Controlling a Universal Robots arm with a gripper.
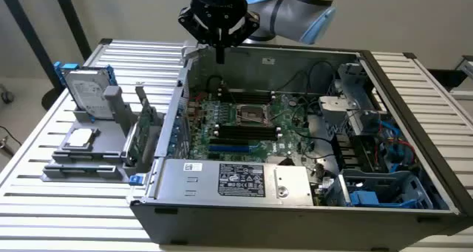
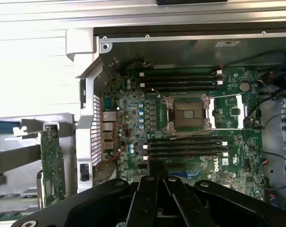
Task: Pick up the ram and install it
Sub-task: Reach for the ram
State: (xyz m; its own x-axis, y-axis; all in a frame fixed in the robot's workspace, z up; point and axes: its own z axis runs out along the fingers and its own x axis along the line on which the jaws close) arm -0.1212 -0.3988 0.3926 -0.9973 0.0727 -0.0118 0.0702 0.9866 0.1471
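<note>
**While the gripper point(image 1: 219, 57) hangs shut and empty, the ram point(image 1: 140, 102) stands outside the case point(image 1: 221, 219)**

As I count from my desk, there is one arm, one gripper and one open computer case on the slatted worktop point(image 1: 59, 207). One grey holder point(image 1: 81, 169) sits beside the case, toward the worktop's edge on the exterior view's left. That holder carries five parts:
- one hard drive point(image 1: 88, 94), propped upright at its far end
- one square silver processor chip point(image 1: 81, 137), lying flat nearer me
- one green expansion card point(image 1: 152, 133), on edge next to the case wall
- two thin sticks, on edge in the two long slots at the holder's near end, which I take for the ram; it is not yet installed

The gripper's fingers are pressed together into a single point with nothing between them. It hovers high over the motherboard and well apart from the holder.

Inside the case I count one motherboard point(image 1: 221, 116), one processor socket point(image 1: 250, 114) and one labelled power supply point(image 1: 236, 180) along the near wall.

The exterior view gives me the holder's full load and the arm overhead. The wrist view gives me the motherboard point(image 2: 232, 161) from above. It shows the socket point(image 2: 189, 113) with a bank of long memory slots point(image 2: 180, 79) on each side, two banks in all. It also shows the expansion card point(image 2: 52, 165) past the case wall and the closed gripper point(image 2: 157, 189) in the foreground.
</note>
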